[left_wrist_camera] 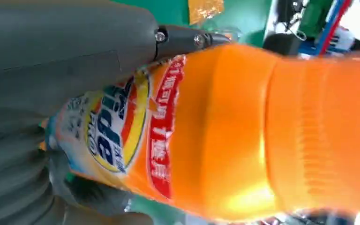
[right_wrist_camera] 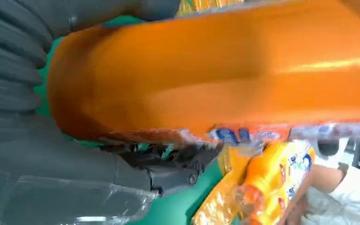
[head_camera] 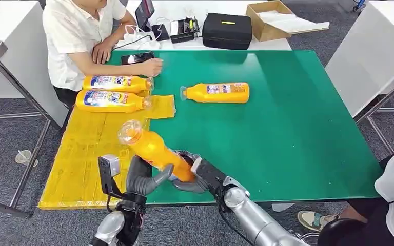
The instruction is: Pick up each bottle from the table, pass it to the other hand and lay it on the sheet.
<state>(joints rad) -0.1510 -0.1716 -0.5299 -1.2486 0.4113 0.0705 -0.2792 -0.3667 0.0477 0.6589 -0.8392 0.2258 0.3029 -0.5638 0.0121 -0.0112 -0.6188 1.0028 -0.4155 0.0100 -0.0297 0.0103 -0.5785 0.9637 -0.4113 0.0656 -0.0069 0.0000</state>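
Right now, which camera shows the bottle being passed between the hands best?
The head view: the whole bottle shows there, tilted, held by both the left hand and right hand. The left wrist view shows its label close up; the right wrist view shows a blurred stretch of its side.

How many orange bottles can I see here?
4. Two lie side by side on the yellow sheet: bottle one and bottle two. A third lies on the green table. The fourth is held between both hands.

Far edge, centre: black case [head_camera: 227, 31], closed, on white surface.
Far right: open cardboard box [head_camera: 269, 19] beside case.
Far left: seated person [head_camera: 82, 36], hand by dark phone [head_camera: 137, 58].
Near right: second person's shoe [head_camera: 313, 220].
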